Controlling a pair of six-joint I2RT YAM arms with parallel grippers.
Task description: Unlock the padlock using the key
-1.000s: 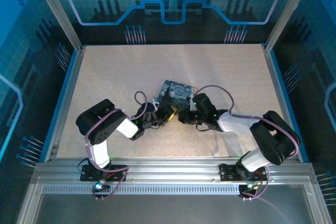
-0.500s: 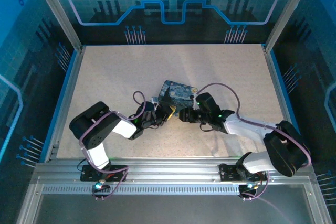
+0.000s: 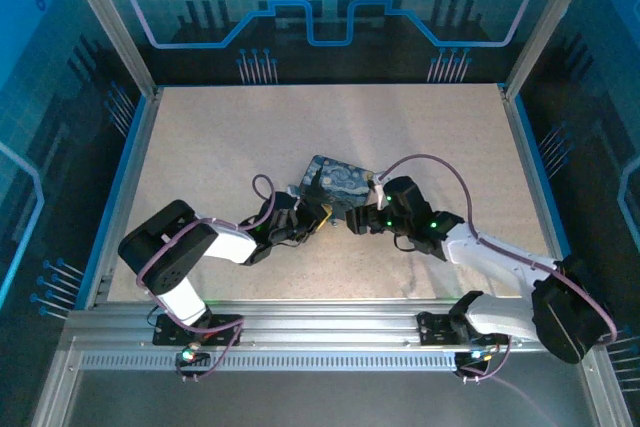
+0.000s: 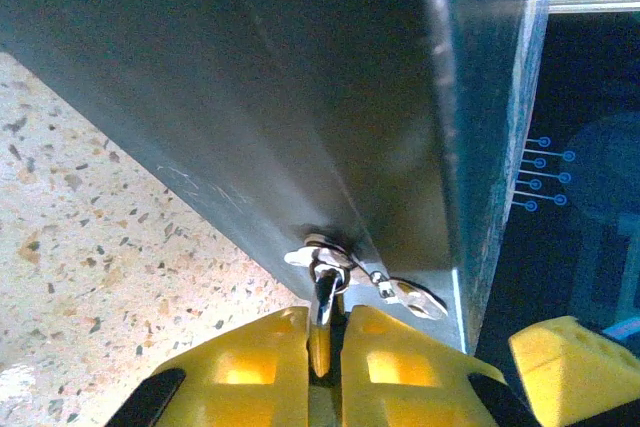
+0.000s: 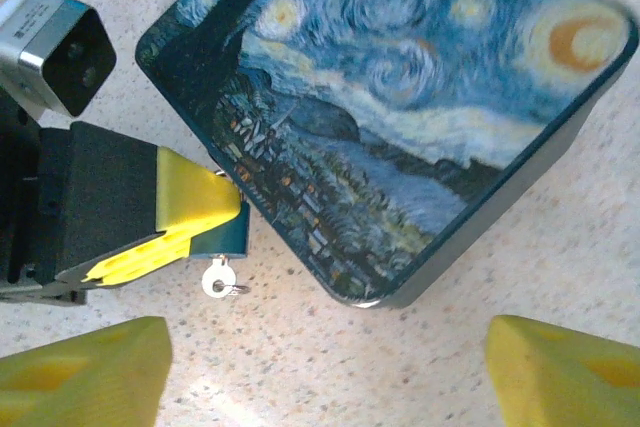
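Left gripper (image 4: 328, 339) is clenched on the padlock (image 5: 228, 237), whose silvery part runs up to the box (image 5: 400, 117) wall, hard against its fingertips. The key (image 5: 217, 279) sits just beside the padlock, outside the fingers. Right gripper (image 5: 325, 347) gapes wide over the table (image 5: 420, 347), grasping nothing, the box corner ahead.

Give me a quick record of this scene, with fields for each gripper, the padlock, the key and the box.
left gripper: shut on the padlock, beside the painted box
right gripper: open, holding nothing, above the table
padlock: blue body, against the box's side
key: dangles just under the padlock, not gripped
painted box: resting on the table
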